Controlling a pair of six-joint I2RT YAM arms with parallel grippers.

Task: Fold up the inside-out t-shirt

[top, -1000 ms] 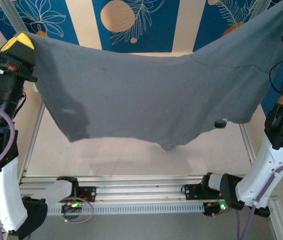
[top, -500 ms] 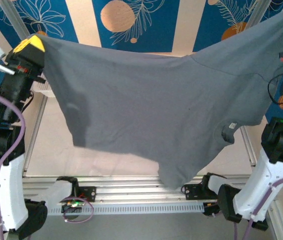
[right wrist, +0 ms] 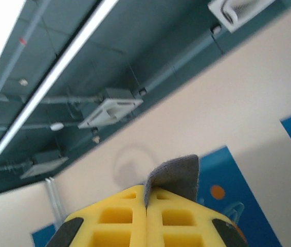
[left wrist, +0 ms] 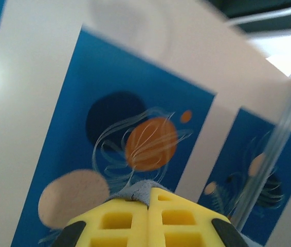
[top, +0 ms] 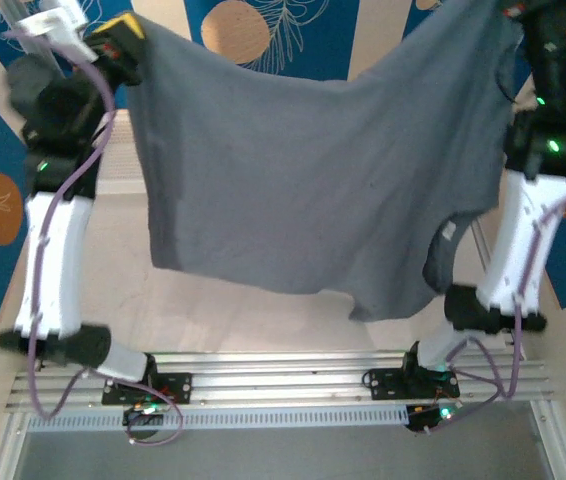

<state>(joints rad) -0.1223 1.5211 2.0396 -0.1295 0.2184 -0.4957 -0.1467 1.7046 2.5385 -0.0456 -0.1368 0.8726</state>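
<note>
Suspending the inside-out t-shirt (top: 303,180) high above the table (top: 263,320), spread between both arms, presumably to let it hang flat before laying down. Pinching one top corner in the left gripper (left wrist: 149,199) and another in the right gripper (right wrist: 146,198), yellow pads (right wrist: 120,216) clamped on soft, thin, dark grey fabric, sagging mid-span.

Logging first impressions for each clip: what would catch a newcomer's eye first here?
The dark grey t-shirt dominates, hanging like a curtain across the middle of the top view with its lower edge drooping towards the arm bases. It is strung between two raised arms. The left tool at the upper left and the right tool at the upper right are each shut on a scrap of its fabric.
</note>
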